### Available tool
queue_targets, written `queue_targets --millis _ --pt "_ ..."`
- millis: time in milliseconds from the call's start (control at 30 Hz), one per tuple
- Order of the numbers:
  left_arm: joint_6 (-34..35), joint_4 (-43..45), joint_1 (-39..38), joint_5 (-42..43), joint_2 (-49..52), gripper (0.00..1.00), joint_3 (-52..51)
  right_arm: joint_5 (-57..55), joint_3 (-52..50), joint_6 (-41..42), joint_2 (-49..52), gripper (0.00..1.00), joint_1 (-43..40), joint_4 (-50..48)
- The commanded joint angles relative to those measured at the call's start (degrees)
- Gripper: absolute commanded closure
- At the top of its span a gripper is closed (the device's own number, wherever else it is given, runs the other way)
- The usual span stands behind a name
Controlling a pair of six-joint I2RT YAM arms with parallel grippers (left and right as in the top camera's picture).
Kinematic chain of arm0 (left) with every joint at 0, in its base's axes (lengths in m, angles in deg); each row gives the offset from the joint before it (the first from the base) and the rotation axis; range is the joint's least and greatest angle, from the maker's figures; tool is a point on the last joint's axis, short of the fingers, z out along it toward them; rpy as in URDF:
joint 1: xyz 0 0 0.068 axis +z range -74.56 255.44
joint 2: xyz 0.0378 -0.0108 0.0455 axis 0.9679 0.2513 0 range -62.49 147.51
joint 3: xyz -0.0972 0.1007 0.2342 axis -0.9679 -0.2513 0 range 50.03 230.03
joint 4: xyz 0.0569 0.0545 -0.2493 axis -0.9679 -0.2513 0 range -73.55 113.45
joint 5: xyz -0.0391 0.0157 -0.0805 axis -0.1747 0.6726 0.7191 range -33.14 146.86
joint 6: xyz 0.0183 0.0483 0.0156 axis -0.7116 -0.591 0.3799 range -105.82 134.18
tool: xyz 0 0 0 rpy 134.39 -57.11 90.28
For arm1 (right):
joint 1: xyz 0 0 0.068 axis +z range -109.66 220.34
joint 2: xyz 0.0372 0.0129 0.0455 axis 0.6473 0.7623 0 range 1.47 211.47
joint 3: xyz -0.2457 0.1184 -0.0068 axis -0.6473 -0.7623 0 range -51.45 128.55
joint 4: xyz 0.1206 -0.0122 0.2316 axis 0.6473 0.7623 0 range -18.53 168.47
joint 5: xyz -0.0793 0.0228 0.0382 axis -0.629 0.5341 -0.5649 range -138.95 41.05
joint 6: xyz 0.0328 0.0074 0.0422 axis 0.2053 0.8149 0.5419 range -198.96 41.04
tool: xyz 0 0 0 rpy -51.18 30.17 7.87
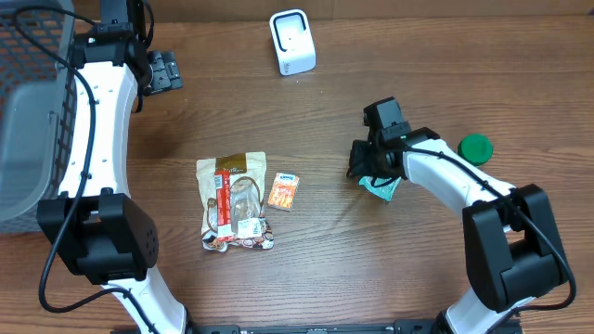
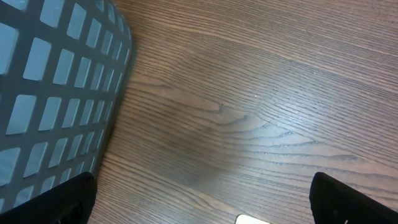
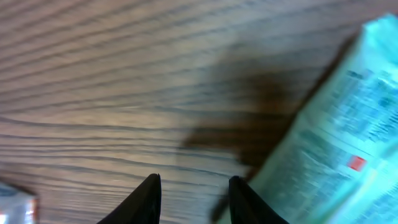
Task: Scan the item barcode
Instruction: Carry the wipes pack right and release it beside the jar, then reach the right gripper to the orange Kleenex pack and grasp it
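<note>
Wood desk [image 1: 445, 56], mostly bare. We take the teal packet [image 1: 382, 188] as the scan item: it lies flat, right of centre. The right end effector [image 1: 364, 170] sits over its edge. Its fingers [image 3: 148, 202] are at a narrow gap with only wood between them, and the packet is just outside one finger, so we see no grip yet. Looks like a pickup line-up.

The white scanner [image 1: 292, 42] stands at the far edge, well apart, so we'd expect a carry to it. The left end effector [image 1: 165, 70] is wide and empty by the grey basket [image 1: 28, 111], likely parked clear.

Count: one scanner, one teal packet, one snack bag [image 1: 237, 206], one orange packet [image 1: 283, 192], one green disc [image 1: 475, 147], one basket.
</note>
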Motion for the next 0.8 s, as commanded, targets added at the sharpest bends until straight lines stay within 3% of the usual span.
queue_targets --millis 0,267,767 --pt "-1.1 0.1 -0.2 -0.8 0.0 0.0 0.1 -6.4 -0.6 0.7 0.5 0.64 -0.1 1.2" --pt "-1.1 0.1 -0.2 -0.8 0.0 0.0 0.1 -14.2 -0.6 0.7 0.5 0.64 -2.4 6.9" --pt "-1.1 0.1 -0.2 -0.8 0.0 0.0 0.1 -14.5 -0.6 1.5 0.5 0.62 -6.3 7.2"
